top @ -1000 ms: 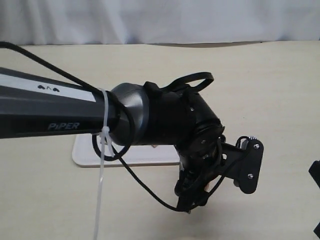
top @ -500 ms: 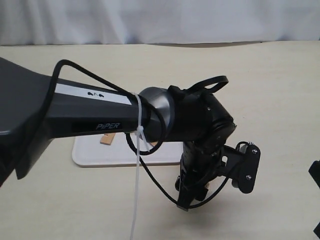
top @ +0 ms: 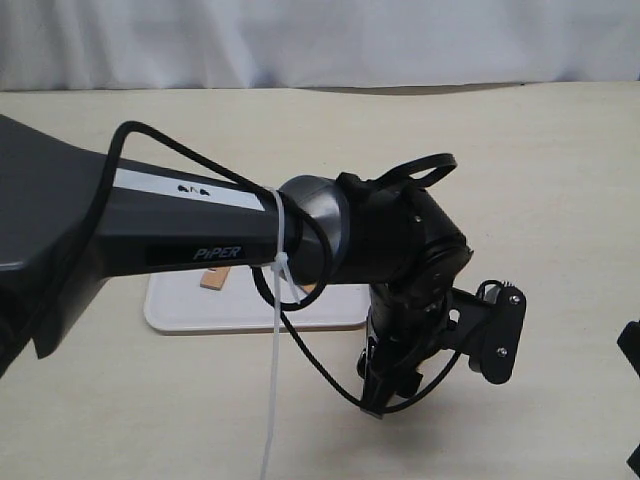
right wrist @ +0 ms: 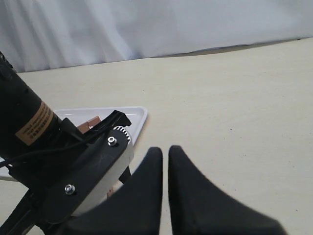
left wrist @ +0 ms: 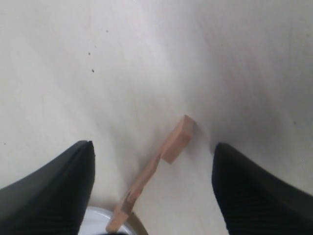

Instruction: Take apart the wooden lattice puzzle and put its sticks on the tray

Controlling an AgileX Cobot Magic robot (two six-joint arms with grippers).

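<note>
One reddish-brown notched stick [left wrist: 168, 149] lies on the table between the wide-apart fingers [left wrist: 49, 196] of my left gripper [left wrist: 154, 188], which is open and touches nothing. From outside, that left gripper [top: 380, 398] points down at the table just right of the white tray [top: 180, 312]. Another stick [top: 213, 278] lies on the tray, and it also shows as a stick [right wrist: 91, 123] on the tray [right wrist: 137, 115] in the right wrist view. My right gripper [right wrist: 165, 152] is shut on nothing, off to the right. No assembled lattice puzzle is in view.
The left arm [top: 150, 235] spans the exterior view and hides most of the tray. A black part [top: 630, 350] at the right edge looks like the right arm. A white curtain [top: 320, 40] hangs behind the beige table [top: 540, 160].
The left arm swung forward and right, uncovering a stick on the tray, then sank a little toward the table. The right gripper stayed put.
</note>
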